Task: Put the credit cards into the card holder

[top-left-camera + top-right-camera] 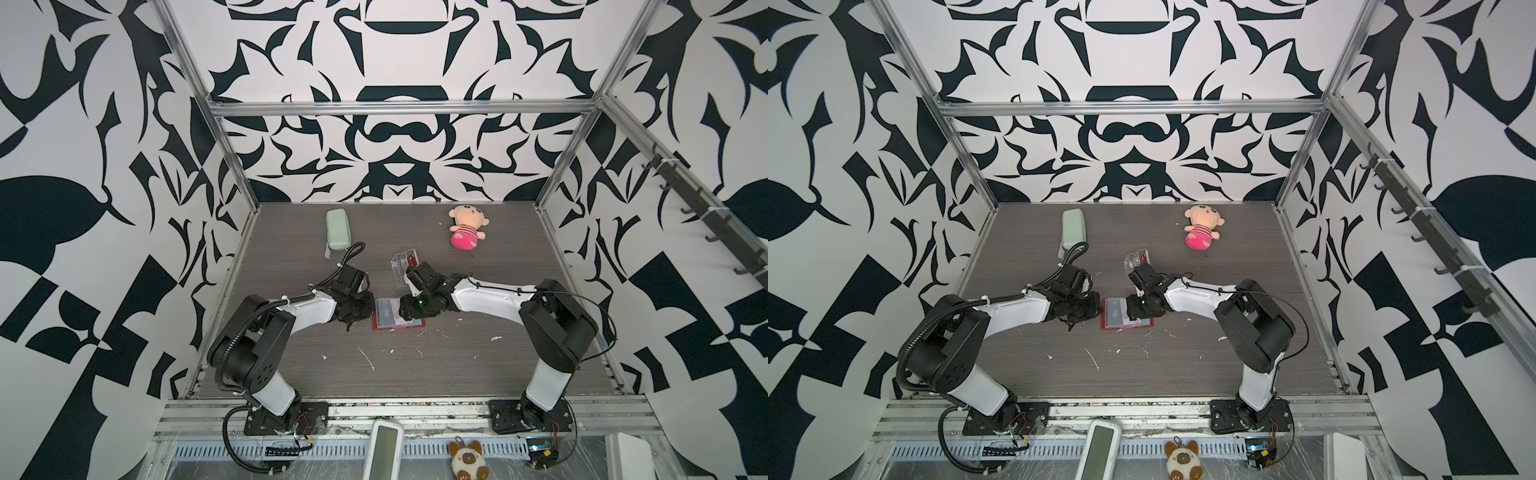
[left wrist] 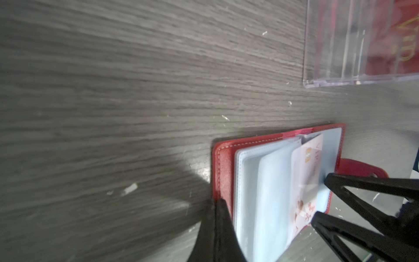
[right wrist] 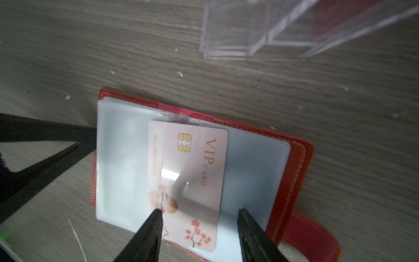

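Observation:
The red card holder (image 1: 399,327) (image 1: 1128,328) lies open on the table, its clear sleeve pages up. A pale pink VIP card (image 3: 195,167) (image 2: 310,163) lies slanted on the pages, one edge under a sleeve flap. My right gripper (image 3: 199,211) (image 1: 405,313) hovers open just over the card's near end, gripping nothing. My left gripper (image 2: 221,200) (image 1: 368,313) is shut, its tip on the edge of the holder's red cover (image 2: 223,163). A red card (image 1: 412,259) (image 2: 399,34) stands in the clear acrylic box (image 1: 402,268) (image 3: 249,29) just behind.
A pale green zip case (image 1: 338,230) lies at the back left and a pink plush doll (image 1: 466,227) at the back right. White scraps (image 1: 368,359) dot the front of the table. A white device (image 1: 382,453) and cat plush (image 1: 465,459) sit beyond the front rail.

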Controlling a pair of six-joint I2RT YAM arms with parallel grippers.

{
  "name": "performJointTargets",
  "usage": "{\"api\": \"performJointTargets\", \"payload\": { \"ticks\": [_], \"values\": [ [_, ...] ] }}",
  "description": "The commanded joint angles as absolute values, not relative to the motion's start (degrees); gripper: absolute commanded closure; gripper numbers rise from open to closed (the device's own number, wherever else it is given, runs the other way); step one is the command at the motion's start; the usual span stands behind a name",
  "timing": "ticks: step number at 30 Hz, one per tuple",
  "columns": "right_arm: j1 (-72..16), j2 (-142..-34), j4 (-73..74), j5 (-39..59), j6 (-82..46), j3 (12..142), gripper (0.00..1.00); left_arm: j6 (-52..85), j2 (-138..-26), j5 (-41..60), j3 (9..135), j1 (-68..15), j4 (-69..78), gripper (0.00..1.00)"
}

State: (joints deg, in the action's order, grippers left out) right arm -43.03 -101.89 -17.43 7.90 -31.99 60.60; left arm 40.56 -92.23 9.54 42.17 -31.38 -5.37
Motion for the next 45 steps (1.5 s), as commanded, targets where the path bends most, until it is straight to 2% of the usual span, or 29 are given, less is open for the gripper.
{"api": "performJointTargets", "payload": {
  "ticks": [1, 6, 10, 17, 21, 31, 45],
  "values": [
    [-43.7, -98.5, -20.9, 4.6, -30.7, 62.1, 0.42, 41.0, -94.1, 8.9, 39.9, -31.8, -9.8, 1.00],
    [-44.6, -97.6, -23.2, 1.4, -29.7, 63.2, 0.46, 41.0, -94.2, 8.9, 39.8, -31.8, -9.8, 1.00],
    [-44.9, -98.1, -24.8, -0.7, -29.6, 64.0, 0.55, 41.0, -94.2, 8.8, 39.8, -31.9, -9.7, 1.00],
    [-45.4, -101.7, -28.1, -2.9, -29.4, 66.9, 0.82, 41.0, -94.1, 8.9, 39.7, -31.9, -9.8, 1.00],
    [-46.0, -103.7, -30.1, -4.5, -29.3, 68.6, 0.91, 41.0, -94.0, 8.8, 39.7, -31.9, -9.8, 1.00],
    [-46.5, -106.9, -32.7, -5.5, -28.8, 70.8, 0.99, 41.0, -94.1, 8.7, 39.8, -31.9, -9.8, 1.00],
    [-46.7, -109.7, -32.1, 0.1, -28.2, 71.7, 1.00, 41.0, -93.9, 8.7, 39.8, -31.9, -10.0, 1.00]
  ]
}}
